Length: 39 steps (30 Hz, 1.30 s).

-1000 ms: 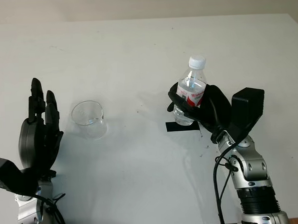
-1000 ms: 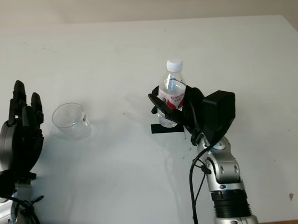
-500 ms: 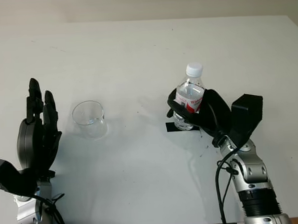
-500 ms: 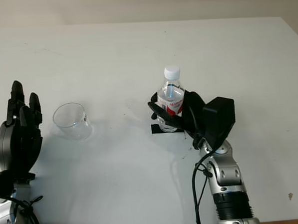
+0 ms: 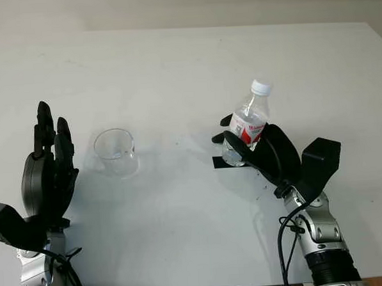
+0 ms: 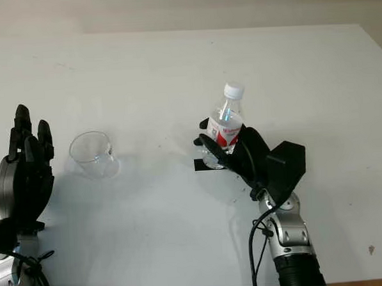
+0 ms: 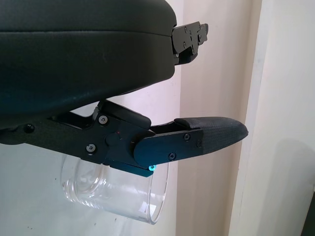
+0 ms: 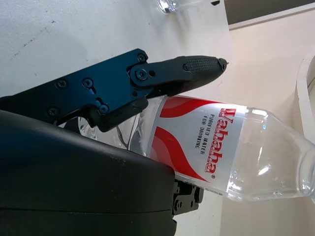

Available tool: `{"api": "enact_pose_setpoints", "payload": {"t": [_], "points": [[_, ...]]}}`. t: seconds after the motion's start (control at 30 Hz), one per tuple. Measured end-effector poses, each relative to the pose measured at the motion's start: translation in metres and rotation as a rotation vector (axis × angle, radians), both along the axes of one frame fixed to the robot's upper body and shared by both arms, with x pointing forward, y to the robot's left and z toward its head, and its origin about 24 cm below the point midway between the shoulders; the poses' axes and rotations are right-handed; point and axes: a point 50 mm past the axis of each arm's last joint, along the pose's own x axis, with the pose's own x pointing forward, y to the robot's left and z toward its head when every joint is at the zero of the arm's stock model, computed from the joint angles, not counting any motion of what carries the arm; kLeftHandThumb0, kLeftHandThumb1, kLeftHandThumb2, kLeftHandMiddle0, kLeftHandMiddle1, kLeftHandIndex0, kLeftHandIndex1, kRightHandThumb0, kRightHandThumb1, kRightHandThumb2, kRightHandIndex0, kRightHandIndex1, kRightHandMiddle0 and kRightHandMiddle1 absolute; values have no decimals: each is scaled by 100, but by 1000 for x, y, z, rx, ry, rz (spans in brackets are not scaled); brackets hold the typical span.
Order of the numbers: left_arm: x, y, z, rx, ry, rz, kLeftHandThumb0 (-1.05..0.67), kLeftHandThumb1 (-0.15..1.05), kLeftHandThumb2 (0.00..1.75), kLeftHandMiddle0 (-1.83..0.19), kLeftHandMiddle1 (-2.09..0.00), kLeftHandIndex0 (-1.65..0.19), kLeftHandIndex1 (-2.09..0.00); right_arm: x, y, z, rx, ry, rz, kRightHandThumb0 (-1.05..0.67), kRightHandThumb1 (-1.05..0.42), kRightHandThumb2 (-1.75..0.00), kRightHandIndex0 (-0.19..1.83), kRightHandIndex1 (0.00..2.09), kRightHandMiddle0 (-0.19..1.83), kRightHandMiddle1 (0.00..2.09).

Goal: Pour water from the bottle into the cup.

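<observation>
1. We see the right robot hand (image 5: 259,153) wrapped around the lower body of a clear plastic water bottle with a white cap and a red-and-white label (image 5: 249,121), its fingers (image 8: 177,71) curled over the label.
2. The bottle leans with its cap tipped away from the left robot hand, and its base sits at a small black rectangular mark (image 5: 220,162) on the white bench (image 5: 174,67); we cannot tell whether the base touches the surface.
3. The left robot hand (image 5: 48,173) is open and upright, holding nothing, well apart from the right robot hand.
4. A clear, empty-looking plastic cup (image 5: 116,151) stands upright on the bench just beside the left robot hand, on the side facing the bottle.
5. From the left wrist, we see the cup (image 7: 115,191) close behind one black finger, not touching it.
6. The cup lies between the two robot hands, nearer the left.
</observation>
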Motion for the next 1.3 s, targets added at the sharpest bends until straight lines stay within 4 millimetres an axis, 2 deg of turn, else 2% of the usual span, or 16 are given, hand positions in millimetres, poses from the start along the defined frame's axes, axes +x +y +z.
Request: {"api": "enact_pose_setpoints", "payload": {"t": [0.13, 0.33, 0.37, 0.43, 0.5, 0.6, 0.7, 0.8, 1.3], "points": [[0, 0, 0, 0, 1, 0, -74, 105, 57, 19, 0, 19, 0, -1, -1, -2, -5, -9, -8, -63, -105, -27, 25, 70, 8, 123], [0, 1, 0, -4, 0, -1, -75, 105, 56, 19, 0, 19, 0, -3, -2, -4, 2, -29, 10, -66, -105, -18, 24, 45, 12, 100], [0, 1, 0, -4, 0, 0, -75, 105, 56, 19, 0, 19, 0, -4, -2, -5, 3, -35, 19, -67, -105, -16, 25, 36, 11, 92], [0, 1, 0, -5, 1, 0, -75, 105, 56, 19, 0, 19, 0, -5, -3, -5, -4, -50, 42, -70, -105, -13, 17, 14, 5, 59], [0, 1, 0, -6, 2, 2, -75, 105, 56, 19, 0, 19, 0, -6, -4, -6, -14, -62, 67, -76, -103, -8, -2, 4, -6, 25], [0, 1, -1, -5, 4, 5, -75, 105, 57, 19, 0, 19, 0, -7, -5, -6, -25, -73, 91, -88, -100, -5, -17, 1, -17, 4], [0, 1, -1, -3, 6, 8, -75, 105, 58, 19, 0, 19, 0, -7, -5, -7, -42, -89, 104, -98, -102, -6, -19, 0, -19, 0], [0, 1, -1, -3, 6, 8, -75, 105, 58, 19, 0, 19, 0, -7, -6, -7, -49, -106, 87, -100, -104, -7, -19, 0, -19, 0], [0, 1, -1, -4, 7, 7, -74, 105, 57, 19, 0, 19, 0, -6, -28, -1, 21, -149, -88, -93, -103, -5, -19, 0, -19, 0]]}}
